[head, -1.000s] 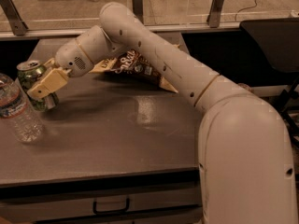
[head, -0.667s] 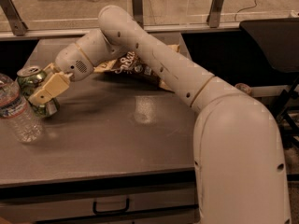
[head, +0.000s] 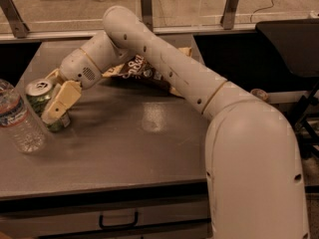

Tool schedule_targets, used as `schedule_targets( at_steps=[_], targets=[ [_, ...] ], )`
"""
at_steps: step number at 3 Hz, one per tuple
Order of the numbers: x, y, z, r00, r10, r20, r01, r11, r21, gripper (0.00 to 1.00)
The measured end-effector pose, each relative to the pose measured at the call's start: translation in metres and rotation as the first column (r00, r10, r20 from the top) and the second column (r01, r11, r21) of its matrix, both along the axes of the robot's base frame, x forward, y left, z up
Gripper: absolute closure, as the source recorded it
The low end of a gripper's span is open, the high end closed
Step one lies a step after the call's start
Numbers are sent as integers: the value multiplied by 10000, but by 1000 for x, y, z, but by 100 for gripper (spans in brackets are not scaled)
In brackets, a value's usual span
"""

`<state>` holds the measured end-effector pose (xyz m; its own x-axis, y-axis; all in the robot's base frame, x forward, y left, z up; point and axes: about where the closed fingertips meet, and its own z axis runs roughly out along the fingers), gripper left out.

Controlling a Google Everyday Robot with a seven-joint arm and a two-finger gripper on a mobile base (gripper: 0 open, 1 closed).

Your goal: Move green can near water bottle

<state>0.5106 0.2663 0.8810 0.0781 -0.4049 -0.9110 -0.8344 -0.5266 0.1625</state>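
The green can (head: 41,102) stands upright on the grey table (head: 149,148) at the left, its silver top with pull tab facing up. My gripper (head: 50,101) is open around the can, one tan finger (head: 61,101) lying across its front, the other behind it. The water bottle (head: 18,119), clear ribbed plastic with a white, blue and red label, stands just left of the can, very close to it. Part of the can's side is hidden by the finger.
A brown snack bag (head: 144,72) lies at the back of the table behind my arm (head: 164,68). The table's front edge has a drawer handle (head: 118,220) below. A rail with posts runs behind the table.
The gripper with the can has shifted slightly right and down on the table; the can stays beside the bottle. The fingers remain around the can.
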Motion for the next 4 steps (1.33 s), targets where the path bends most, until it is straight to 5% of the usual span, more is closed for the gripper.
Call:
schedule_targets(
  at_steps=[1, 2, 3, 4],
  targets=[
    [0, -6, 2, 9997, 29, 242, -26, 9999, -121, 0],
    [17, -27, 18, 9896, -951, 1079, 1005, 9939, -456, 0],
    [46, -73, 62, 9103, -2894, 2958, 3211, 9449, -636, 0],
    [72, -131, 139, 7117, -4629, 5284, 5375, 8431, 146, 0]
  ],
)
